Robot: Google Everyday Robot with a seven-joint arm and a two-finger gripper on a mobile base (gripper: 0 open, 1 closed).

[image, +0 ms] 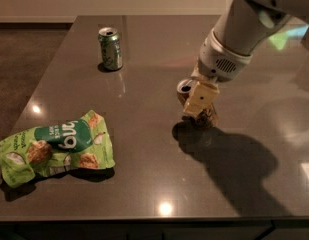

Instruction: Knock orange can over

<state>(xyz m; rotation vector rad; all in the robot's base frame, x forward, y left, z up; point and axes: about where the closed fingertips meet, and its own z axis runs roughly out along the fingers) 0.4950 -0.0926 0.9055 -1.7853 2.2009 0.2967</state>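
Observation:
The orange can (185, 88) is right of the table's middle, mostly hidden behind my gripper. Its silver top shows at the upper left and its lower body (208, 118) at the lower right, so it looks tilted with the top leaning left. My gripper (198, 102) is cream-coloured, comes down from the white arm at the upper right and sits against the front of the can, touching it.
A green can (110, 49) stands upright at the far left of the dark table (144, 184). A crumpled green snack bag (56, 146) lies at the near left. The table's front edge runs along the bottom of the view.

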